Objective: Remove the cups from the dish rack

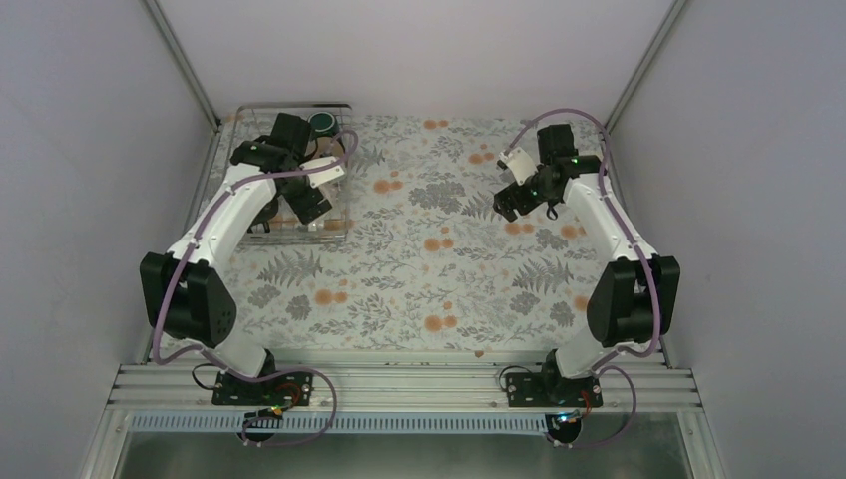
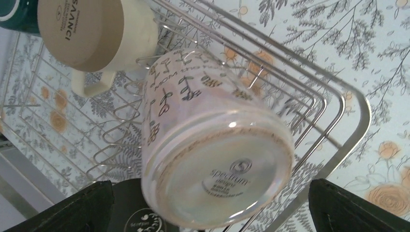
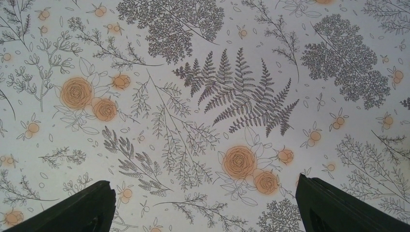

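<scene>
Both arms are seen rising from their bases at the near edge, each folded sharply at the elbow. The left arm [image 1: 224,215] is reached toward the far left corner, the wrist bent so that the left gripper [image 1: 311,205] is pointed downward; its dark fingers [image 2: 72,212] are held wide apart. The right arm [image 1: 604,220] is stretched toward the far right, the right gripper [image 1: 507,203] angled inward and down, its fingers [image 3: 82,210] likewise spread wide above the surface.
</scene>
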`<state>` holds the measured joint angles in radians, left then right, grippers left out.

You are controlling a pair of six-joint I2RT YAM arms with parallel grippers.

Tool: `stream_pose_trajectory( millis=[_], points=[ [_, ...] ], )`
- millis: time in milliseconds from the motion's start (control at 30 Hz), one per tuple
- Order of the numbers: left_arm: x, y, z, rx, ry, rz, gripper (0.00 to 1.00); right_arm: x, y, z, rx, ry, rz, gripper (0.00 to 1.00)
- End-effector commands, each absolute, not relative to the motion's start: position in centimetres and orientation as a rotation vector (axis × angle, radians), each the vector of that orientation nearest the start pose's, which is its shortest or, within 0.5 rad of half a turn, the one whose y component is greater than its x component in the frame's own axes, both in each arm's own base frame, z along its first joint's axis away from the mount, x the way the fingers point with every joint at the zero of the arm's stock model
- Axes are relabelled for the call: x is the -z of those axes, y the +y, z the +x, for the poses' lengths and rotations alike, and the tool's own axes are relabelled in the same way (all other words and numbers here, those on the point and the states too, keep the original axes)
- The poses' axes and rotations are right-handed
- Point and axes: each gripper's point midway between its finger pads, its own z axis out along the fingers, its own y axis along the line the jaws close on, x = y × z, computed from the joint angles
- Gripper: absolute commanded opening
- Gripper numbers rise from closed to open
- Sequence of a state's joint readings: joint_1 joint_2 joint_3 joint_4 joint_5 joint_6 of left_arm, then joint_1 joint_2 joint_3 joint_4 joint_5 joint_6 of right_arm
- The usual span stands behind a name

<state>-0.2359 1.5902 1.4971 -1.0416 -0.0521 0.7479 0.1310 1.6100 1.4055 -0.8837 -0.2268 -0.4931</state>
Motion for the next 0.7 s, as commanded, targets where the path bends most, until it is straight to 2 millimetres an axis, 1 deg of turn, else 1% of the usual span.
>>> stream_pose_trajectory(
  millis=[0, 167, 300, 467, 667],
  points=[
    [-18.2, -9.3, 37.3, -0.177, 2.434, 1.201, 1.0, -17.9, 9.5, 38.6, -0.185, 2.434, -0.858, 0.96],
    [-16.8, -9.2, 37.4, -0.163, 2.504, 1.128, 1.0, -17.0, 9.5, 38.4, -0.189, 2.444, -0.854, 0.96],
    [-16.0, -9.4, 36.9, -0.128, 2.553, 1.103, 1.0, -16.6, 9.5, 38.4, -0.187, 2.447, -0.854, 0.96],
    [-15.2, -8.2, 37.6, -0.227, 2.554, 1.038, 1.0, -16.2, 9.7, 38.3, -0.21, 2.446, -0.848, 0.97],
    [-15.0, -7.9, 38.1, -0.263, 2.546, 0.986, 1.0, -15.6, 9.7, 38.3, -0.209, 2.453, -0.847, 0.97]
  ],
)
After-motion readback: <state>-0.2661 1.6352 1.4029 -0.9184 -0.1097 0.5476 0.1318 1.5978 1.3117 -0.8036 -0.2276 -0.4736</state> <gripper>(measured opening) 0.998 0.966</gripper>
